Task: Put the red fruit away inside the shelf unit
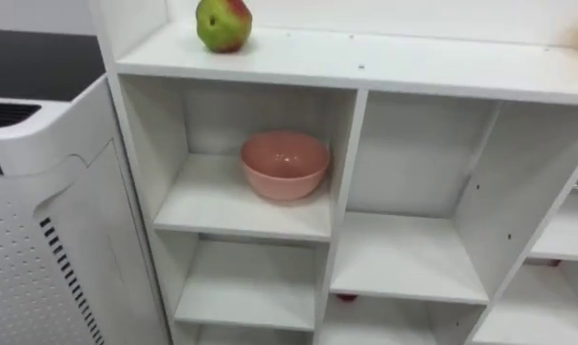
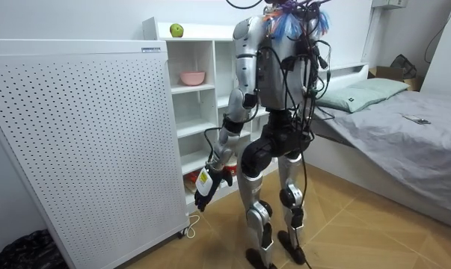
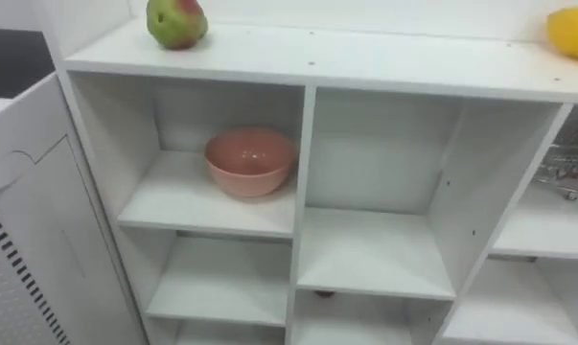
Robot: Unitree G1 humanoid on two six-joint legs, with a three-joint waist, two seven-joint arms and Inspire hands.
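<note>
A green and red apple (image 1: 223, 23) lies at the left end of the top board of the white closet (image 1: 360, 67). A yellow fruit (image 3: 573, 31) lies at that board's right end. A pink bowl (image 1: 285, 164) stands in the upper left compartment; nothing shows inside it. In the room view I stand upright close before the closet (image 2: 199, 97), facing it. My left hand (image 2: 207, 184) hangs low beside my thigh, away from the shelves.
A white perforated cabinet (image 2: 83, 142) stands against the closet's left side. A wire basket (image 3: 566, 168) sits in a right compartment. Something small and red (image 1: 346, 298) shows in a low compartment. A bed (image 2: 390, 127) stands to my right.
</note>
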